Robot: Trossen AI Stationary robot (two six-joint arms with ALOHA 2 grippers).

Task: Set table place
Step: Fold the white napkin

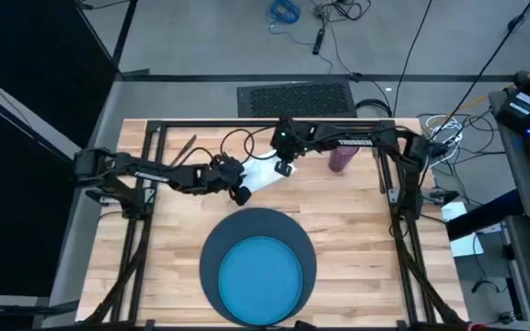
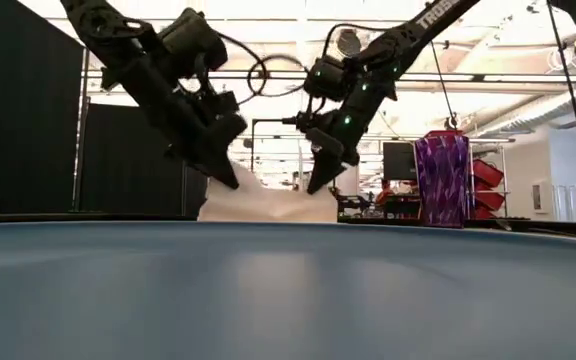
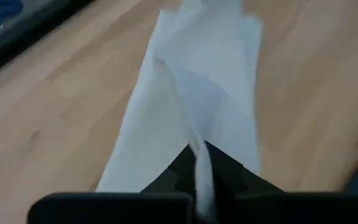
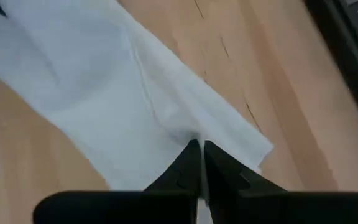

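Two dark jointed arms trail looping black cables; the right one bears white lettering, seemingly "TROSSEN".

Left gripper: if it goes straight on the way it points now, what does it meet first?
The left gripper is shut on the white napkin, so more napkin lies first in its line, then probably the right gripper pinching the other end.

White napkin [image 1: 263, 176], purple faceted cup [image 1: 341, 159], bright blue plate [image 1: 261, 278] on navy mat [image 1: 212, 253].
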